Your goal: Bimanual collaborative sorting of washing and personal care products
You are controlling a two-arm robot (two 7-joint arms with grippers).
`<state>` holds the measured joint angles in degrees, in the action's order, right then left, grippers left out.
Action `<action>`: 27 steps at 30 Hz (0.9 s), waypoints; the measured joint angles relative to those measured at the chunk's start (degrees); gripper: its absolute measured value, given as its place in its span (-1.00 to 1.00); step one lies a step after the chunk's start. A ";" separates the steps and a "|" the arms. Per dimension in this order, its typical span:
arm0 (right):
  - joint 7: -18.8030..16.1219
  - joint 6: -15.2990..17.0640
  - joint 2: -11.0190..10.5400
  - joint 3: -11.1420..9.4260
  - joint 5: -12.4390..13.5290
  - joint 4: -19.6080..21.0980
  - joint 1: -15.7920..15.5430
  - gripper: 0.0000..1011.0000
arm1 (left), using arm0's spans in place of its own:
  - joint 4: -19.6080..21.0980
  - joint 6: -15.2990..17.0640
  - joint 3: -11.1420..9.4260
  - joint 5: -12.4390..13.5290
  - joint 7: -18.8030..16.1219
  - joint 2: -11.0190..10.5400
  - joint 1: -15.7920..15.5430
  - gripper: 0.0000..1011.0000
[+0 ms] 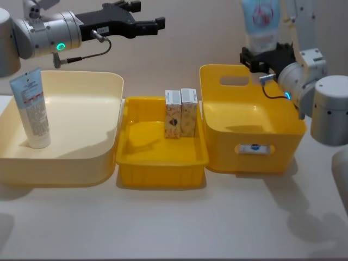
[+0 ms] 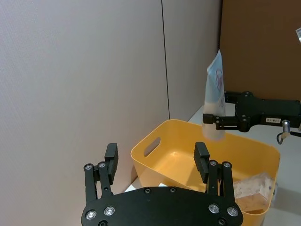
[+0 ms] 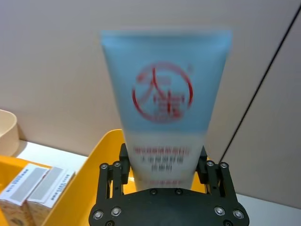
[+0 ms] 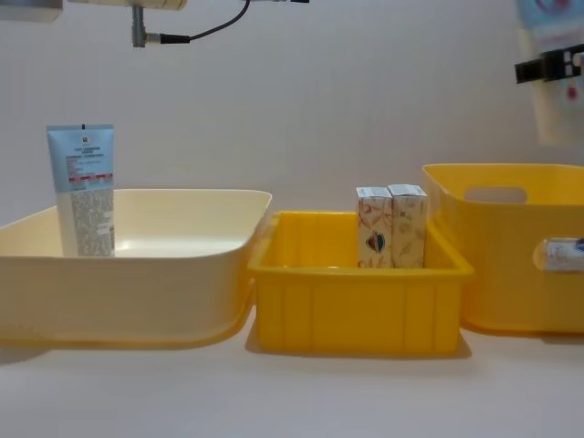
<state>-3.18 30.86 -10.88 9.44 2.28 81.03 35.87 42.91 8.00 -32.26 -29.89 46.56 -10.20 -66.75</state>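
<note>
The right gripper (image 1: 260,57) is clamping the logo tube (image 1: 261,22) above the deep yellow bin (image 1: 283,130) — the left gripper (image 1: 149,23), spread empty, should stay clear.

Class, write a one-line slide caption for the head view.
Right gripper lifts pale blue squeeze tube above deep yellow plastic bin.

Clearance: open air above the cream and middle bins.
Two upright cartons (image 1: 180,112) occupy the middle bin's (image 1: 161,168) rear; front tabletop (image 1: 174,223) unobstructed.
</note>
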 joint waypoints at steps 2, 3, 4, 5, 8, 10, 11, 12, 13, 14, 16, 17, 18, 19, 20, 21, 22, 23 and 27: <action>0.25 0.15 -0.10 -0.17 -0.14 0.00 0.04 0.62 | 0.00 0.00 0.00 0.00 0.00 0.00 0.00 0.98; 0.41 0.32 -0.21 -0.31 -0.27 0.00 0.06 0.72 | 0.00 0.00 0.00 0.00 0.00 0.00 0.00 0.98; 0.50 0.37 -0.24 -0.37 -0.34 0.00 0.07 0.76 | 0.00 0.00 0.00 0.00 0.00 0.00 0.00 0.98; 0.70 0.46 -0.33 -0.50 -0.44 0.00 0.12 0.78 | 0.00 0.00 0.00 0.00 0.00 0.00 0.00 0.98; 0.95 0.70 -0.44 -0.71 -0.60 0.00 0.17 0.93 | 0.00 0.00 0.00 0.00 0.00 0.00 0.00 0.98; 1.11 0.79 -0.51 -0.82 -0.68 0.00 0.18 0.98 | 0.00 0.00 0.00 0.00 0.00 0.00 0.00 0.98; 1.15 0.81 -0.54 -0.86 -0.71 0.00 0.19 0.98 | 0.00 0.00 0.00 0.00 0.00 0.00 0.00 0.98; 1.18 0.84 -0.56 -0.89 -0.74 0.00 0.20 0.98 | 0.00 0.00 0.00 0.00 0.00 0.00 0.00 0.98; 1.26 0.92 -0.59 -0.96 -0.81 0.00 0.20 0.98 | 0.00 0.00 0.00 0.00 0.00 0.00 0.00 0.98; 1.30 0.96 -0.62 -1.01 -0.83 -0.01 0.21 0.98 | 0.00 0.00 0.00 0.00 0.00 0.00 0.00 0.98; 1.41 1.04 -0.68 -1.09 -0.88 -0.01 0.22 0.98 | 0.00 0.00 0.00 0.00 0.00 0.00 0.00 0.98; 1.41 1.04 -0.68 -1.09 -0.88 -0.01 0.22 0.98 | 0.00 0.00 0.00 0.00 0.00 0.00 0.00 0.98; 1.51 1.10 -0.71 -1.13 -0.91 -0.02 0.22 0.98 | 0.00 0.00 0.00 0.00 0.00 0.00 0.00 0.98; 1.53 1.14 -0.71 -1.15 -0.92 -0.03 0.23 0.98 | 0.00 0.00 0.00 0.00 0.00 0.00 0.00 0.98; 1.57 1.18 -0.73 -1.20 -0.95 -0.03 0.23 0.98 | 0.00 0.00 0.00 0.00 0.00 0.00 0.00 0.98; 1.58 1.19 -0.74 -1.22 -0.96 -0.03 0.23 0.98 | 0.00 0.00 0.00 0.00 0.00 0.00 0.00 0.98; 1.59 1.20 -0.75 -1.23 -0.98 -0.03 0.24 0.98 | 0.00 0.00 0.00 0.00 0.00 0.00 0.00 0.98; 1.62 1.23 -0.78 -1.26 -1.01 -0.05 0.24 0.98 | 0.00 0.00 0.00 0.00 0.00 0.00 0.00 0.98; 1.69 1.27 -0.81 -1.32 -1.06 -0.07 0.27 0.98 | 0.00 0.00 0.00 0.00 0.00 0.00 0.00 0.98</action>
<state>-1.48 32.13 -11.69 8.12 1.21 80.96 36.14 42.91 8.00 -32.26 -29.89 46.56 -10.20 -66.75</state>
